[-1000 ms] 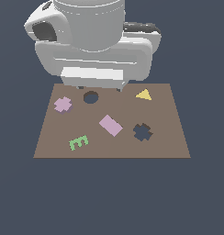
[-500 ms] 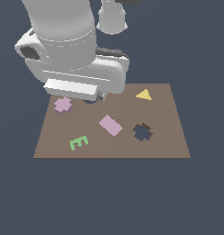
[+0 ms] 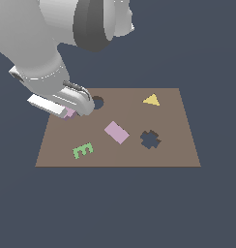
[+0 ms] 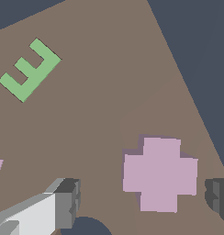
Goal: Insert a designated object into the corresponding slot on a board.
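My gripper (image 4: 143,202): fingers spread wide, grasping nothing, low over the board (image 3: 178,155).
Pink cross (image 4: 159,174): flat on the board, between my fingertips.
Slot (image 3: 150,139): well apart from the cross, beyond the pink rectangle (image 3: 116,132).

arm bent low, pincer (image 4: 143,202) spread wide, empty

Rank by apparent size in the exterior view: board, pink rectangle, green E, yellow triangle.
1. board
2. pink rectangle
3. green E
4. yellow triangle; the triangle lies farther back.
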Motion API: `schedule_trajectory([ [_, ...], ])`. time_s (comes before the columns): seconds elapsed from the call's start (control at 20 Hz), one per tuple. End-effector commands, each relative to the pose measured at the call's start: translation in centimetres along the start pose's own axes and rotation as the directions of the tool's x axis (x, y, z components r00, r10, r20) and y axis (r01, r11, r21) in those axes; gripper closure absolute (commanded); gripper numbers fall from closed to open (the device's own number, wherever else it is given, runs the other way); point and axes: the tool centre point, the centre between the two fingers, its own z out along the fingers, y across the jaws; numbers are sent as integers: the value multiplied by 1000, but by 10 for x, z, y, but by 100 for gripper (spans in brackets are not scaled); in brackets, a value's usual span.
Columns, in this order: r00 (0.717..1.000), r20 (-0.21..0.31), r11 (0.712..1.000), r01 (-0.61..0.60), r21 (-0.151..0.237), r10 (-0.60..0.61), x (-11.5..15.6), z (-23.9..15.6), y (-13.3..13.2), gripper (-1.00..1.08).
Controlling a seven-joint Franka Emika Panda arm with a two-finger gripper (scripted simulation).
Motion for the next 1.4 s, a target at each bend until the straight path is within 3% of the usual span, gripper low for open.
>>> schedule_trajectory([
  [0.0,999,1,999,-36,1,36,0,11,12,-92],
  [0.85,998,4,998,-57,4,57,-1,39,20,-92],
  [0.9,998,4,998,-57,4,57,-1,39,20,108],
  [1.35,998,4,998,-57,4,57,-1,39,20,108],
])
